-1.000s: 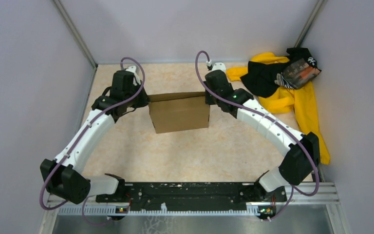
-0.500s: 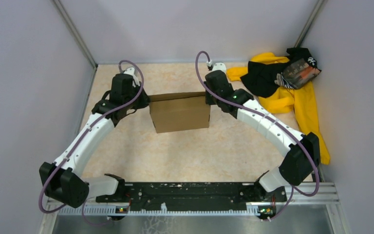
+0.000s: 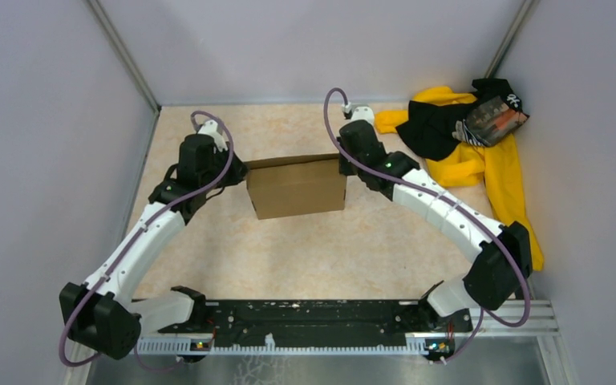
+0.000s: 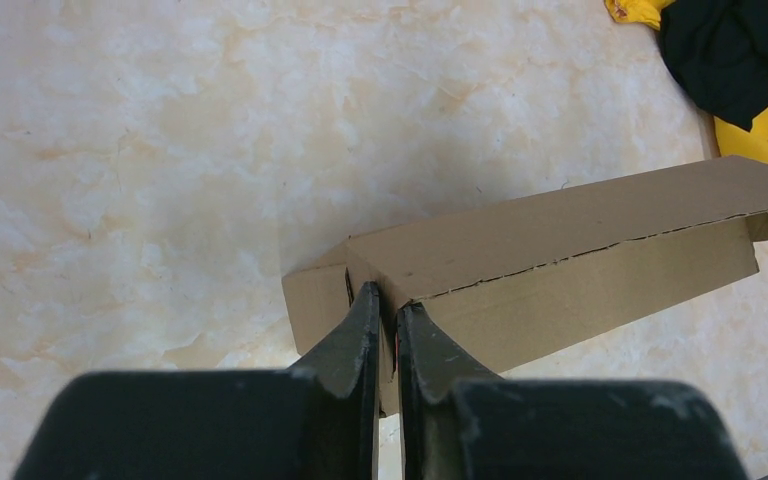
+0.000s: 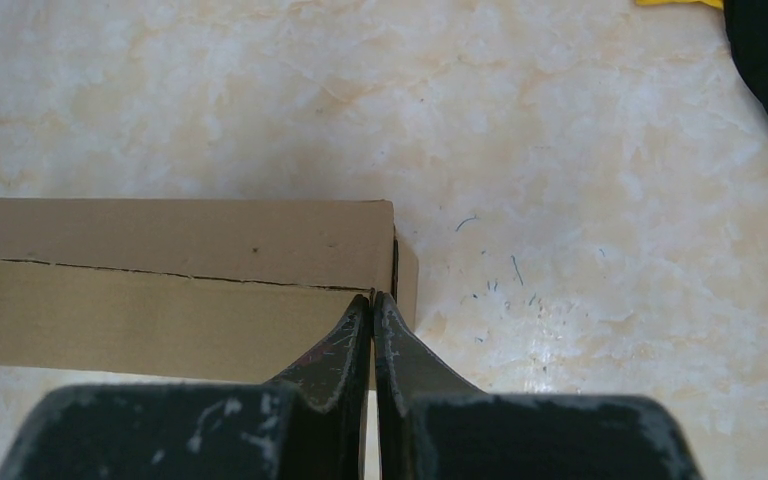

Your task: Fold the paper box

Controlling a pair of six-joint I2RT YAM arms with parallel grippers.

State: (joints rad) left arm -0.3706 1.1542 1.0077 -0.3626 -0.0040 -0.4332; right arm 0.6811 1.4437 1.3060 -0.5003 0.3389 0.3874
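Note:
The paper box (image 3: 297, 188) is plain brown cardboard, part-formed, and stands mid-table with one broad panel facing the near side. In the left wrist view my left gripper (image 4: 387, 300) is shut on the upright wall at the left end of the paper box (image 4: 560, 260), with cardboard showing between the fingers. From above, the left gripper (image 3: 243, 172) sits at the box's left top corner. My right gripper (image 5: 372, 298) is shut, its tips touching at the right end of the paper box (image 5: 160, 290) beside the end wall's slit. In the top view the right gripper (image 3: 342, 166) is at the box's right top corner.
A yellow-and-black clothing pile (image 3: 465, 144) lies at the back right, close behind the right arm, and shows in the left wrist view's corner (image 4: 730, 70). Grey walls close off the left, back and right. The arms' black base rail (image 3: 313, 321) runs along the near edge.
The left arm has swung out and toward the near left while its gripper stays on the box's left end. The box and right gripper have barely shifted.

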